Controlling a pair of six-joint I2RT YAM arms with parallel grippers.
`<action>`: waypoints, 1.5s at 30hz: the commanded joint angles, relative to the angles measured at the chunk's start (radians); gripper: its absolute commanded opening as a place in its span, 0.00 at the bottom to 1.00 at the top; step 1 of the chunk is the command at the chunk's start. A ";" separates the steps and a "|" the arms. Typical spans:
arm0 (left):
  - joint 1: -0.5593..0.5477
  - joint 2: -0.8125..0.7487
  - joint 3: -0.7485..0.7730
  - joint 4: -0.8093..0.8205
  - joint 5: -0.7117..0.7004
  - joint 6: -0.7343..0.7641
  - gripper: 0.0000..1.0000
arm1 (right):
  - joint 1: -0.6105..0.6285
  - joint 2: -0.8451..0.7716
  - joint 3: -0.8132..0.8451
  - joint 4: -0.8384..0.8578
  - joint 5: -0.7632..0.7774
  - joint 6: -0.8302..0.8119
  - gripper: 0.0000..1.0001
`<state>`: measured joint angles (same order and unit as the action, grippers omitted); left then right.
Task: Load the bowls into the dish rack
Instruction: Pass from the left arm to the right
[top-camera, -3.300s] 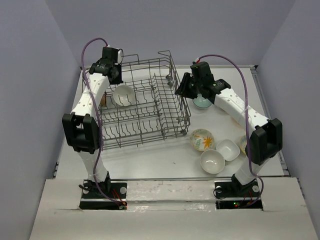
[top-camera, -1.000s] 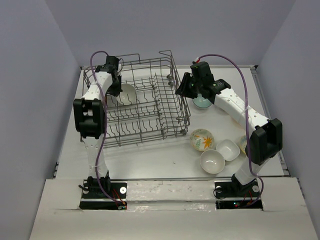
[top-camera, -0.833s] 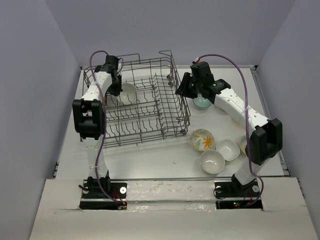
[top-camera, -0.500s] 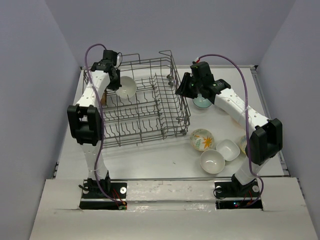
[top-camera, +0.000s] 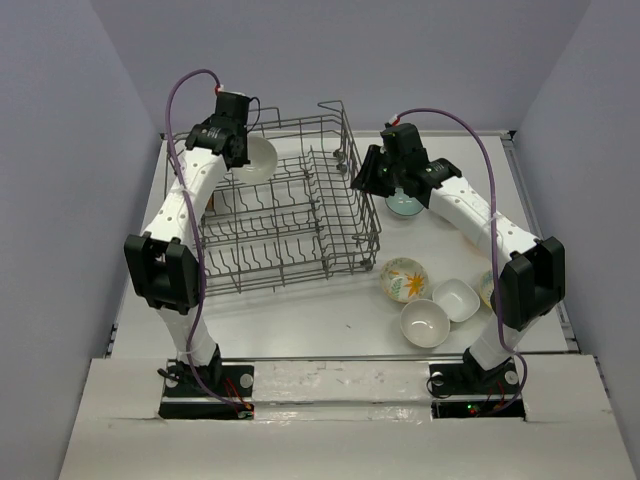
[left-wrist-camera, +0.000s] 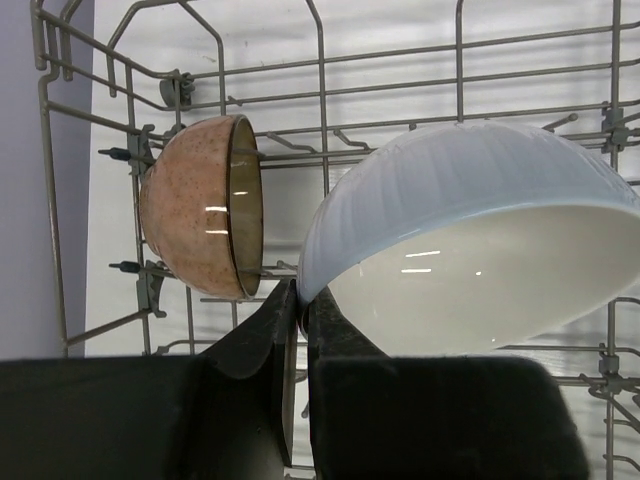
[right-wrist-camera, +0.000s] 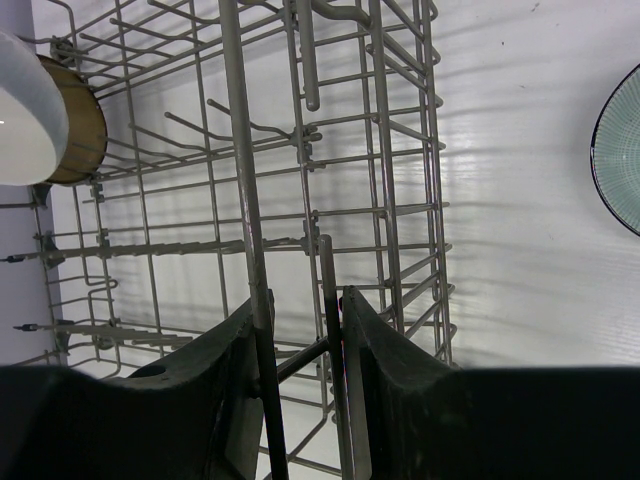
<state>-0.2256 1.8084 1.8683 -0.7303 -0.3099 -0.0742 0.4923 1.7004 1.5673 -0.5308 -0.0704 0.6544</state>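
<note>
The left gripper (left-wrist-camera: 302, 312) is clamped on the rim of a pale, ribbed, glazed ceramic bowl (left-wrist-camera: 460, 230), one finger inside and one outside. In the overhead view that bowl hangs in the air over the upper-left corner of the big grey wire dish rack (top-camera: 300, 258). Just left of it in the left wrist view, a brown speckled ceramic bowl (left-wrist-camera: 195, 220) is already stood on edge among the rack wires. The right gripper (right-wrist-camera: 305, 330) looks pinched on the wires of the rack's wall, lower middle of its own frame. I'd guess it's steadying the rack.

Handling thoughts: this stuff is rigid, a bit heavy for a rim pinch, and the glaze is slick. A bowl held by one spot on the lip will want to swing or slide in the pads. It'll chip if it knocks the brown one or drops onto the upright tines (right-wrist-camera: 306, 60), so ease it down. The rim is really the only place to grab, since the body's too wide and round for the fingers.

Waiting on the white table at the lower right of the overhead view are a floral patterned bowl (top-camera: 404, 279), a round white bowl (top-camera: 424, 322) and a squarish white bowl (top-camera: 457, 299). A pale teal bowl (top-camera: 404, 205) sits further up beside the rack. All look mouth-up, so the lip is open for the same grab.
</note>
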 joint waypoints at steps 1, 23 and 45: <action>-0.018 -0.081 -0.043 0.060 -0.100 -0.021 0.00 | -0.001 -0.035 0.003 -0.024 -0.008 0.025 0.10; -0.106 -0.210 -0.132 0.097 0.015 0.007 0.00 | -0.001 -0.097 0.155 -0.090 0.302 -0.170 0.62; -0.170 -0.294 -0.132 0.089 0.189 0.010 0.00 | 0.295 -0.024 0.362 -0.074 0.535 -0.335 0.62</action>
<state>-0.3862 1.5963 1.7321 -0.7006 -0.1669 -0.0631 0.8032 1.6409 1.9007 -0.6365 0.3855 0.3435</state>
